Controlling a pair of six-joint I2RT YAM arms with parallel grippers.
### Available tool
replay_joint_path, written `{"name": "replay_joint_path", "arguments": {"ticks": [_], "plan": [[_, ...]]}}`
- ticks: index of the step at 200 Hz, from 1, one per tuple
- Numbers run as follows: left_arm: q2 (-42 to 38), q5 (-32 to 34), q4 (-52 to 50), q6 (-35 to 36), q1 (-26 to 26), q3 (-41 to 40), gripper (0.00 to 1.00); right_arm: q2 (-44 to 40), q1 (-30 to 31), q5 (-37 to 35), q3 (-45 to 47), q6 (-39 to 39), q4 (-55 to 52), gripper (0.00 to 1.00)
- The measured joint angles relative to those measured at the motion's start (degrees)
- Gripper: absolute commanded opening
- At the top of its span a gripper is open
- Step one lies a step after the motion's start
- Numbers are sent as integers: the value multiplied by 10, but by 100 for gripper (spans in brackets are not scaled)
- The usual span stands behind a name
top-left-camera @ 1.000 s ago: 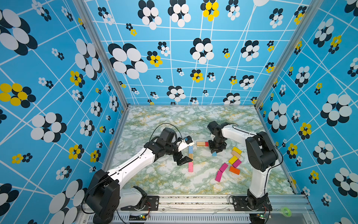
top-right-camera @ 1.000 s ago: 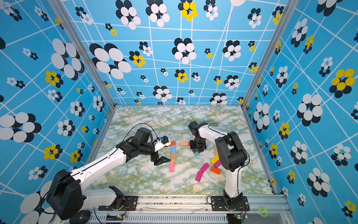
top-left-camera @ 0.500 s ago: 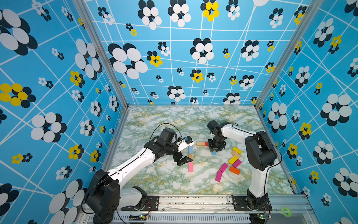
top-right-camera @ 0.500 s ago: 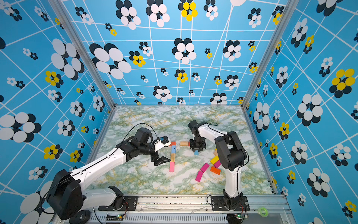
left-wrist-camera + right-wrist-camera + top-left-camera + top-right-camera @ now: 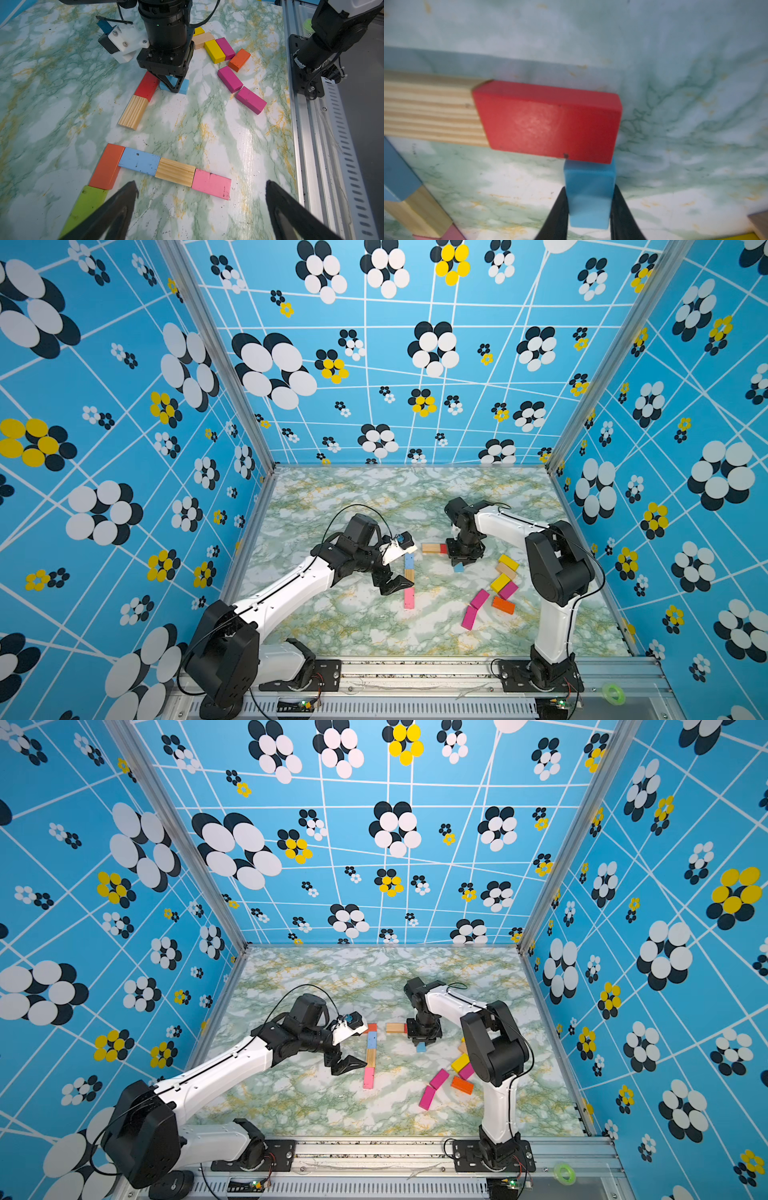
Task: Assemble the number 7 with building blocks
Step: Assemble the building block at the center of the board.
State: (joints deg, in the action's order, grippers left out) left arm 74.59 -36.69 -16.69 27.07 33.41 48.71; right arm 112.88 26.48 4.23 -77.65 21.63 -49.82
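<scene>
A row of light blue (image 5: pixel 139 161), striped wood (image 5: pixel 174 171) and pink (image 5: pixel 211 184) building blocks lies end to end. An orange (image 5: pixel 107 166) and a green block (image 5: pixel 83 205) form a bar at its blue end, so together they make a number 7. My left gripper (image 5: pixel 200 184) hovers open beside this row (image 5: pixel 409 575) and holds nothing. A second wood block (image 5: pixel 430 548) and a red block (image 5: pixel 546 122) lie end to end. My right gripper (image 5: pixel 589 187) is shut on a light blue block (image 5: pixel 588 178), whose end touches the red block's long side near its corner.
Loose yellow (image 5: pixel 500 583), magenta (image 5: pixel 479 599), orange (image 5: pixel 503 605) and wood (image 5: pixel 505 571) blocks lie clustered by the right arm's base. Blue patterned walls enclose the marble table (image 5: pixel 374 497), and a metal rail (image 5: pixel 415 668) runs along the front edge.
</scene>
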Motion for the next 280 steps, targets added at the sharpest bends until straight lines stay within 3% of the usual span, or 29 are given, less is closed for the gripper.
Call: {"name": "replay_joint_path", "arguments": {"ticks": [280], "plan": [[10,-2,0,0,1,0,99,1,0,0,-2,0,-2,17]]}}
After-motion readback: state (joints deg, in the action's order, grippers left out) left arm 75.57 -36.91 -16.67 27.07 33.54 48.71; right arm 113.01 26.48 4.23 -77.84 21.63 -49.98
